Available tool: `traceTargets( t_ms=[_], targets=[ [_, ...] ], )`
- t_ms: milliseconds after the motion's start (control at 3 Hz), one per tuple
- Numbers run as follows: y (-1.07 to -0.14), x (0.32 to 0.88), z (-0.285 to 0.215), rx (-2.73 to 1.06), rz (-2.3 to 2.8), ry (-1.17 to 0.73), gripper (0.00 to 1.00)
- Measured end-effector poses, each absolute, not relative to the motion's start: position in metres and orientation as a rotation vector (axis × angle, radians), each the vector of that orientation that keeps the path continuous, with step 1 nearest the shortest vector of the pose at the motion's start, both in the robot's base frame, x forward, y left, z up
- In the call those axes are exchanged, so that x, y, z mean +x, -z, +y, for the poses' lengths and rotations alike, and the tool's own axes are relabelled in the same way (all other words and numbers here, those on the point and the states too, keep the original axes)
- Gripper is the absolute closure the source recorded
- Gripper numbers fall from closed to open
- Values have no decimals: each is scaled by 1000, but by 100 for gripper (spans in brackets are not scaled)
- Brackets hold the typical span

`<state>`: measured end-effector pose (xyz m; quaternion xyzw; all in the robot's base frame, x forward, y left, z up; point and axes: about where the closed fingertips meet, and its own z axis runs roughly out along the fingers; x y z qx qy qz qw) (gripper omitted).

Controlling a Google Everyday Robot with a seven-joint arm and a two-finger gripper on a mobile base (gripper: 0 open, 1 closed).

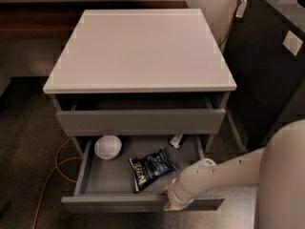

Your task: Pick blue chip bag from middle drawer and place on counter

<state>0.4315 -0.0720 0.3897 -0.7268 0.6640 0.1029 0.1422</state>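
Blue chip bag (151, 168) lies flat near the middle of the pulled-out middle drawer (119, 204). A white bowl (108, 147) sits at the back left, apart from the bag, and a small dark object (176, 140) sits at the back right. The robot's pincer (170, 200) rests at the drawer's front edge, just beside the bag; it is about half open. A partly open upper drawer (140, 121) overhangs the back, beneath the bare counter (138, 46).

Probably an office or lab test room: a grey drawer unit under a pale counter (138, 51), dark carpet (24, 128), an orange cable (56, 162) below its front-left corner, and a black cabinet (267, 80) past its right edge. The gripper (169, 202) sits at the middle drawer (107, 178) front.
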Motion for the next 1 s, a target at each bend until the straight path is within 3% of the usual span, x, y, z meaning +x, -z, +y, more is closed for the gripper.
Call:
traceTargets(
  t_ms=[667, 1000],
  targets=[
    [-388, 430, -71, -2100, 1916, -302, 0],
    [-388, 430, -71, -2100, 1916, -302, 0]
  ],
)
